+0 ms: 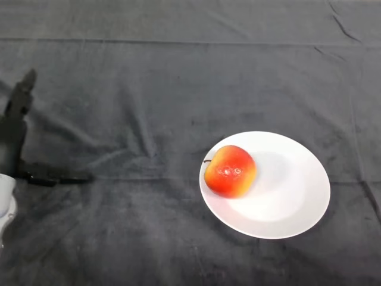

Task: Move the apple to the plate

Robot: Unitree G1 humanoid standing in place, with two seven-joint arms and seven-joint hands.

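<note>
Black hand (15, 119) raised at far left, finger state unclear; apple (230, 171) on plate (297, 196).

You are looking down at a staged test bench rather than a lived-in room; a creased dark cloth (178, 89) covers the whole table edge to edge; a white plate (292, 196) holds a lone apple (231, 171); no furnishings show.
</note>
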